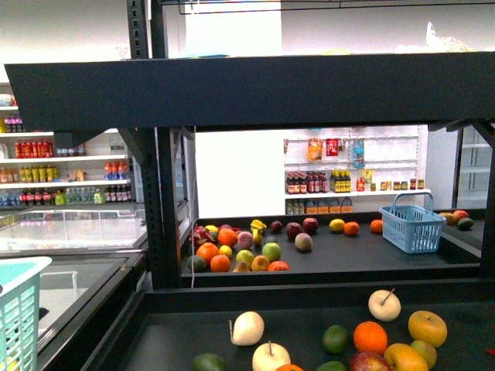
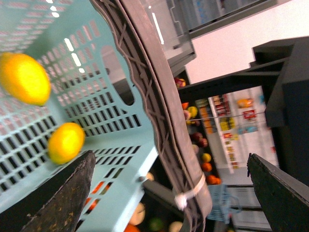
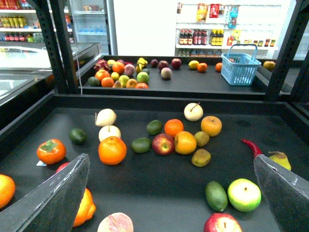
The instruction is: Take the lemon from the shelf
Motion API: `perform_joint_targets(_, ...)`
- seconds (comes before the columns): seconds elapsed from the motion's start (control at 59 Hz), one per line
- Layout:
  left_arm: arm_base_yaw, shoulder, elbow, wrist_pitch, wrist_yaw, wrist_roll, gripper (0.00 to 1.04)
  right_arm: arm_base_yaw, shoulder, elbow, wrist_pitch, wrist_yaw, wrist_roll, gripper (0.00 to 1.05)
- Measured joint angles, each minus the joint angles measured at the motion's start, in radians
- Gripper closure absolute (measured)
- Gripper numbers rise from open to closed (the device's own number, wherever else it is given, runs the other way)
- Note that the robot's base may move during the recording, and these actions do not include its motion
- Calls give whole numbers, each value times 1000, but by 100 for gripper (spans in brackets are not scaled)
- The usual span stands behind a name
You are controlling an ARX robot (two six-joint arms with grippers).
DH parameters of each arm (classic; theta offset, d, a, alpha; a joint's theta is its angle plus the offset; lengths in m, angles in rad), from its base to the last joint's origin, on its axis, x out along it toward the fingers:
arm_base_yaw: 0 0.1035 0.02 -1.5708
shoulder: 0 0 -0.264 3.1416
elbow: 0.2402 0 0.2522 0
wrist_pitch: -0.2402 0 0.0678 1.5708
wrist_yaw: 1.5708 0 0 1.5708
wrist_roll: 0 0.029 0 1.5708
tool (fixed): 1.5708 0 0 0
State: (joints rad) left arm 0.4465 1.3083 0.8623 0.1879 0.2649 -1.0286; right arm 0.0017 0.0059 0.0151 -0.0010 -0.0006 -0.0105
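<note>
two smooth, bright yellow oval lemons [image 2: 65, 142] lie inside the pale teal slotted plastic basket [image 2: 116, 116], against its perforated wall. beside the basket stands the black metal shelf [image 1: 232, 93]. left gripper [image 2: 169, 193] and right gripper [image 3: 169, 193] both hang with fingers apart, empty.

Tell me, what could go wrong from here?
1. Wrong pick: on the shelf, orange-yellow fruits sit among many look-alikes of similar size and colour.
2. Several round fruits touch; the open right pincer could nudge one and set its neighbours rolling.
3. The open left pincer hangs close to the basket rim and might snag it when it moves.
</note>
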Motion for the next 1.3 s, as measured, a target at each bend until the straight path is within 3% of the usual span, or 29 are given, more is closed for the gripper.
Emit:
perform_joint_targets(0.136,-78,-355,-109,-372,-121,469,8,0,0,0,0,0,0,2)
perform_joint_targets(0.322,-287,-714,-217,-525,-214,707,8,0,0,0,0,0,0,2)
perform_joint_targets(0.39,-403,-867,-310,-392,-251,842,20,0,0,0,0,0,0,2)
perform_joint_targets(0.44,-433,-964,-375,-340,-249,912,29,0,0,0,0,0,0,2)
perform_joint_targets(0.61,-444,-1112,-597,-258,-263,999,63,0,0,0,0,0,0,2)
perform_joint_targets(0.83,-444,-1173,-691,-226,-263,1011,103,0,0,0,0,0,0,2)
perform_joint_targets(1.304,-444,-1249,-795,-200,-264,1017,102,0,0,0,0,0,0,2)
